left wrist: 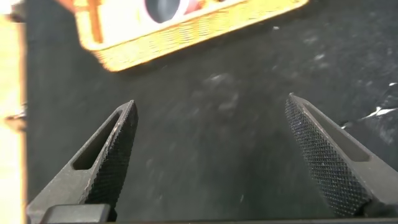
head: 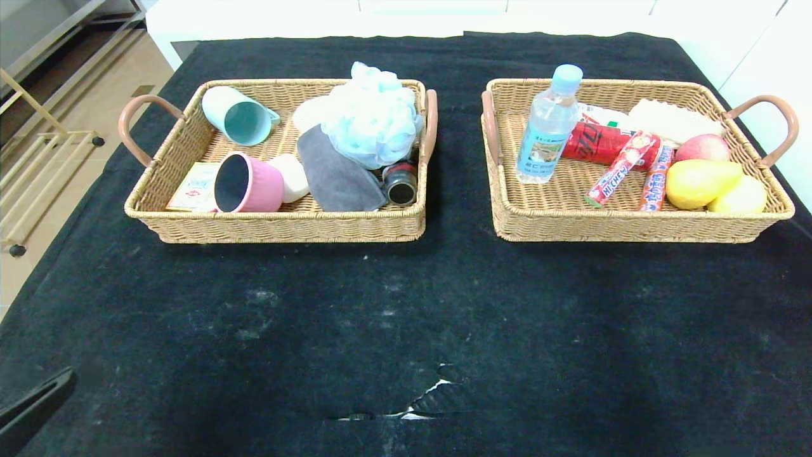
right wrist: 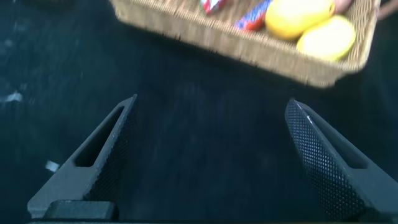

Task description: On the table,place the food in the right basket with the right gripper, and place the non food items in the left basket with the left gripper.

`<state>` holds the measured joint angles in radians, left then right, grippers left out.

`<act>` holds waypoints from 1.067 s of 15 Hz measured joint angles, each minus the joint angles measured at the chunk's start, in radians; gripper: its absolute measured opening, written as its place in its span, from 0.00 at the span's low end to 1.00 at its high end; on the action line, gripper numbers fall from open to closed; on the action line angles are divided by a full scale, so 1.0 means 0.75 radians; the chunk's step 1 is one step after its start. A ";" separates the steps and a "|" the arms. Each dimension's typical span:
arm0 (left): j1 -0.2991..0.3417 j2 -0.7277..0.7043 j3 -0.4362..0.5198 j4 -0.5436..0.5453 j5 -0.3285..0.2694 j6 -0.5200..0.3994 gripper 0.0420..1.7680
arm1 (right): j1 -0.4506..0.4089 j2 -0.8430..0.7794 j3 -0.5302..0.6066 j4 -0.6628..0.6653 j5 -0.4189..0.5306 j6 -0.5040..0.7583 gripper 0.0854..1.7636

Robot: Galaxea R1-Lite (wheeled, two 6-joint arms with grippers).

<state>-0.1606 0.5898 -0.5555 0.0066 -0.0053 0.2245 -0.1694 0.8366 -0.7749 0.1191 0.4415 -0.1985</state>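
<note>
On the black-clothed table [head: 406, 304] the left basket [head: 279, 219] holds a pink pot [head: 247, 184] on its side, a white soap bar [head: 290, 176] and a pale blue puff [head: 371, 114]. The right basket [head: 634, 219] holds an upright clear bottle [head: 549, 127], a sausage stick [head: 656, 178] and a yellow pear [head: 701, 183]. My left gripper [left wrist: 211, 106] hangs open and empty over bare cloth, short of the left basket [left wrist: 186, 31]. My right gripper [right wrist: 211, 102] is open and empty too, short of the right basket [right wrist: 249, 46] and the pear [right wrist: 298, 15].
A teal cup [head: 238, 115], a grey cloth [head: 336, 171] and a dark can [head: 399, 183] also lie in the left basket. A red can [head: 593, 143], a candy stick [head: 618, 168], an apple [head: 701, 147] and a lemon [head: 739, 198] share the right one. A white tear [head: 431, 397] marks the cloth's near edge.
</note>
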 joint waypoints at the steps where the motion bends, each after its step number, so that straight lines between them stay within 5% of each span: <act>1: 0.035 -0.065 -0.005 0.042 -0.004 0.001 0.97 | -0.006 -0.070 0.035 0.048 0.010 -0.008 0.96; 8: 0.236 -0.452 -0.105 0.369 -0.034 0.008 0.97 | 0.205 -0.545 0.260 0.354 0.035 -0.033 0.96; 16: 0.253 -0.516 -0.374 0.615 -0.018 -0.001 0.97 | 0.237 -0.861 0.407 0.364 -0.041 -0.020 0.96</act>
<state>0.0291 0.2030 -0.8360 0.4681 -0.0191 0.2236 0.0085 0.1909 -0.4700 0.3919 0.4106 -0.2134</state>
